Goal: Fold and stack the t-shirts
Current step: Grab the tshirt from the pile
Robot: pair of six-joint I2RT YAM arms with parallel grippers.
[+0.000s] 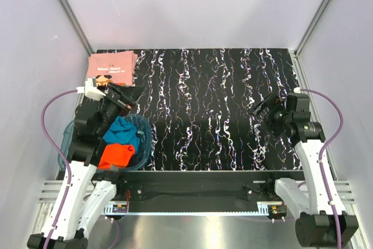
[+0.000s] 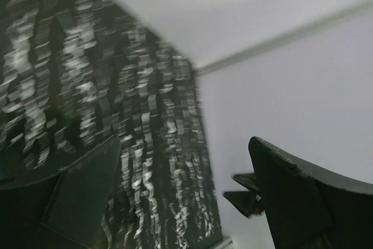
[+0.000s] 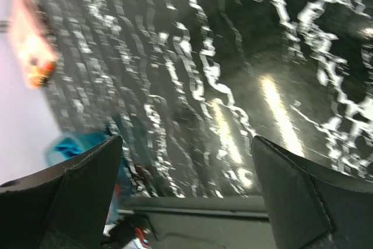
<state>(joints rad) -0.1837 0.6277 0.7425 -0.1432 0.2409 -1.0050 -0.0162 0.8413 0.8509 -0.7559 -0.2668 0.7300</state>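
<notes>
The salmon-pink t-shirt with white lettering lies folded at the table's far left corner; it shows blurred in the right wrist view. The teal-blue t-shirt and the orange-red t-shirt lie crumpled in the clear blue-tinted tub. The teal one also shows in the right wrist view. My left gripper is open and empty, raised above the tub's far edge; in its wrist view the jaws stand wide apart. My right gripper is open and empty above the table's right side; its wrist view shows nothing between the jaws.
The black mat with white streaks covers the table. White walls with aluminium posts enclose it on three sides. The metal frame rail runs along the near edge.
</notes>
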